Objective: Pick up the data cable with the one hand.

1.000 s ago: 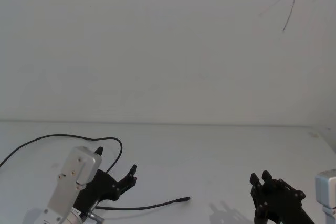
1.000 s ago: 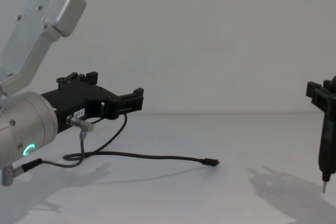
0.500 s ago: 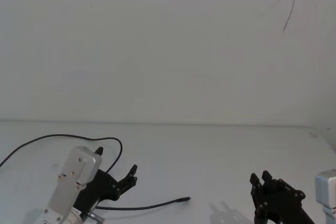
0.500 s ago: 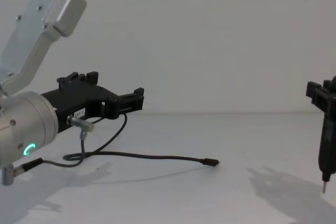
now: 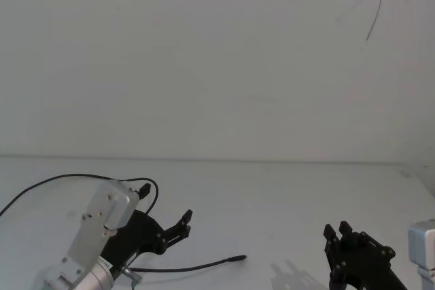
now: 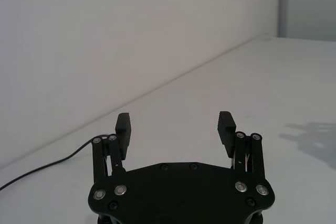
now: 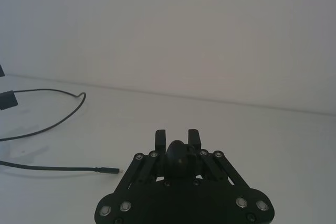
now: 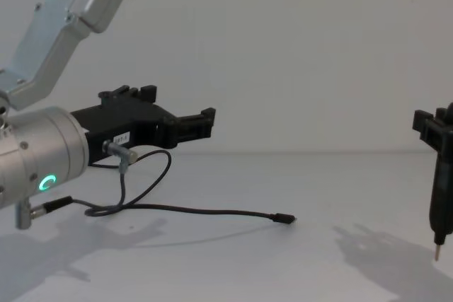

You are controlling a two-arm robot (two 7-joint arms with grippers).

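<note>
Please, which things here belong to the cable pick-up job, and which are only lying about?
For the job:
- data cable, lying on the table
- left gripper, open, holding nothing

Not for the job:
- right gripper, parked at the right
- short wire with a silver plug on the left arm
- dark mark on the wall

The surface (image 5: 285, 188) is being looked down on from the head camera, facing a pale wall (image 5: 204, 66). It is being viewed side-on, lower and nearer, from the chest. Each wrist camera is being carried just behind its own gripper, the left gripper (image 6: 175, 121) and the right gripper (image 7: 177, 136), facing forward. The data cable (image 7: 52, 169) is being shared by the head, chest and right wrist views.
</note>
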